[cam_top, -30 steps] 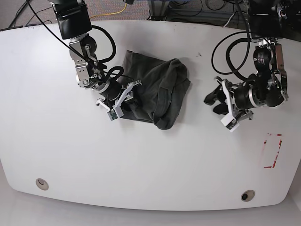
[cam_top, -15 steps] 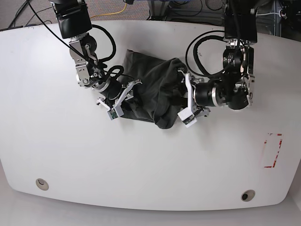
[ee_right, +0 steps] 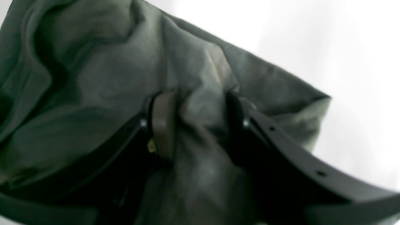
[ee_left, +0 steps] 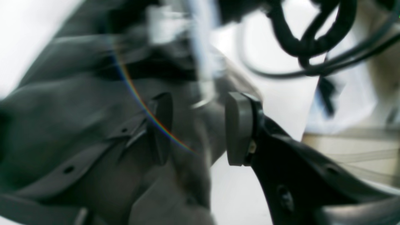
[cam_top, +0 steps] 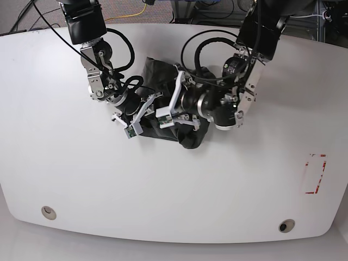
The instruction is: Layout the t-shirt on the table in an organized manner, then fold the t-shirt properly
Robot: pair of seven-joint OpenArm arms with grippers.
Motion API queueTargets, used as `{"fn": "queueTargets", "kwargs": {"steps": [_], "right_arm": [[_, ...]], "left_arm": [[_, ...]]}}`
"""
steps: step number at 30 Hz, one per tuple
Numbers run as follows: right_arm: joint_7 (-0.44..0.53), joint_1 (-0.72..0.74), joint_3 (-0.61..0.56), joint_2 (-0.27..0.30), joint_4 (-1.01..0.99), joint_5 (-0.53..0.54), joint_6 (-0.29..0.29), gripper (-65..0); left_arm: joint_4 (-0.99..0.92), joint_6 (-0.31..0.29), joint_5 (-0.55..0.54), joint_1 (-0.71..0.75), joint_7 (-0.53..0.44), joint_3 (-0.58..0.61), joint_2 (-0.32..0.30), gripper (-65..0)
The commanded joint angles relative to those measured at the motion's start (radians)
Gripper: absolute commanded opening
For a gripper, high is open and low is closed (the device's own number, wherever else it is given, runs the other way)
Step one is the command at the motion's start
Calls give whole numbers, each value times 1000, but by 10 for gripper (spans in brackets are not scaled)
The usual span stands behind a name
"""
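meanwhile the t-shirt (cam_top: 163,81) lay bunched on the table (cam_top: 65,179); right gripper (ee_right: 195,125) was open over a fold, left gripper (ee_left: 198,128) had its jaws apart over the cloth.

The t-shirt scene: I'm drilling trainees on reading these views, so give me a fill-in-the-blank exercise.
1. The right gripper has its jaws apart over a fold of the ____.
2. The left gripper stands ____ over the t-shirt, holding nothing.
3. The t-shirt lies ____, not spread flat, on the table.
4. The tape rectangle near the table's edge is ____.

Missing: t-shirt; open; bunched; red
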Motion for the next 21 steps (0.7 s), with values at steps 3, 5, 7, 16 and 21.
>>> {"fn": "queueTargets", "kwargs": {"steps": [3,5,7,16,21], "right_arm": [[-20,6,2,4,7,-9,3,-417],[-20,6,2,4,7,-9,3,-417],[-20,6,2,4,7,-9,3,-417],[-19,6,5,4,7,-9,3,-417],[-19,6,3,4,7,-9,3,-417]], "left_arm": [[13,-1,108,-19,-15,96,15,-406],[13,-1,140,-18,-25,109,12,-406],[15,-1,175,-15,-35,116,7,-406],[63,-1,187,-13,-38,97,-123,-406],[127,-1,186,8,-37,16,-215,-406]]}}
